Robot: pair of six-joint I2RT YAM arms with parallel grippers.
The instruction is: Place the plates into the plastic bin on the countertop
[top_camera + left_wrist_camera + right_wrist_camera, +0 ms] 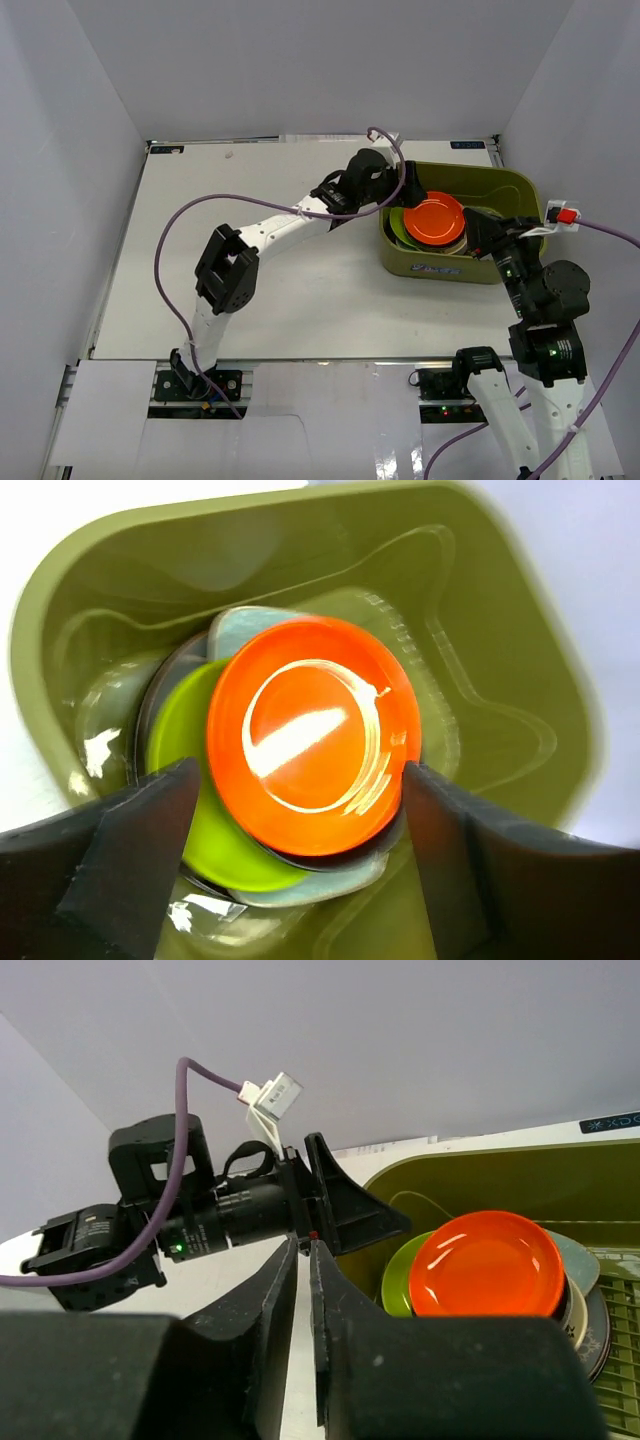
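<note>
The olive-green plastic bin (470, 172) stands at the back right of the white countertop (250, 290). Inside it is a stack of plates: an orange-red one (434, 220) on top, a lime green one (397, 228) under it, then pale teal (250, 630) and dark ones. My left gripper (392, 188) hovers over the bin's left end, jaws wide open either side of the orange-red plate (310, 740) below. My right gripper (480, 232) is at the bin's near right side; its jaws (303, 1250) are shut and empty.
Pale grey walls close in the countertop on three sides. The left arm's purple cable (175, 240) loops over the table's left half. A white connector with a red plug (562, 215) sits beside the bin's right end.
</note>
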